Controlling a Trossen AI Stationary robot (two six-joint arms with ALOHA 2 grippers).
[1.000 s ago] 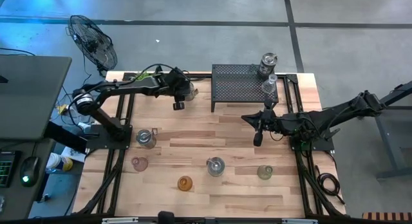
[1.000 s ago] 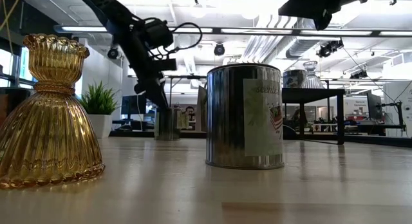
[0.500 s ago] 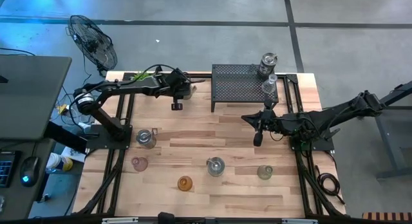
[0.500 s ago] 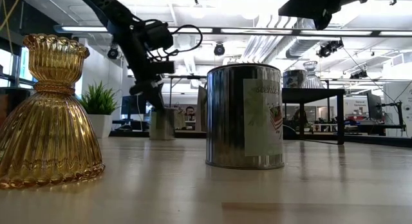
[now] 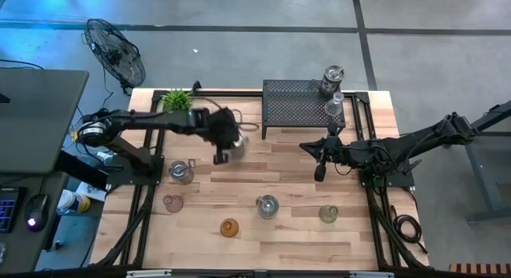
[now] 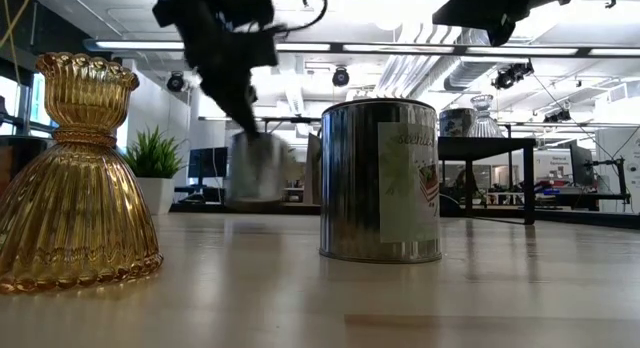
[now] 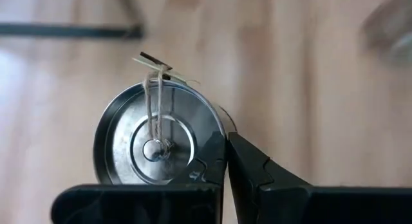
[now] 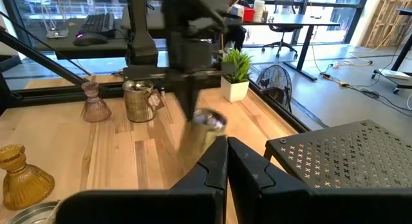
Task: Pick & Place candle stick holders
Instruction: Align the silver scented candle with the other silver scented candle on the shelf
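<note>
My left gripper is shut on a silvery tin candle holder, left of the table's middle. The left wrist view looks down into the tin, which has a twine tag. The tin shows blurred in the low view and in the right wrist view. My right gripper is shut and empty above the table, in front of the black mesh rack. Other holders stand on their bases along the near side: silvery, pink, amber, silvery and greenish. My left gripper pinches the tin's rim on one side, one finger inside the tin and one outside. The fingers come from above, pointing down. The tin hangs upright below them, lifted clear of the table.
Two more holders, silvery and clear, are at the rack's right end. A green potted plant stands at the far left. Bare wood lies between the rack and the near row of holders.
My left gripper has gone from beside the plant at the far edge toward the near edge, carrying the silvery tin, which is now lifted clear. The plant, before half hidden by the arm, now shows fully.
</note>
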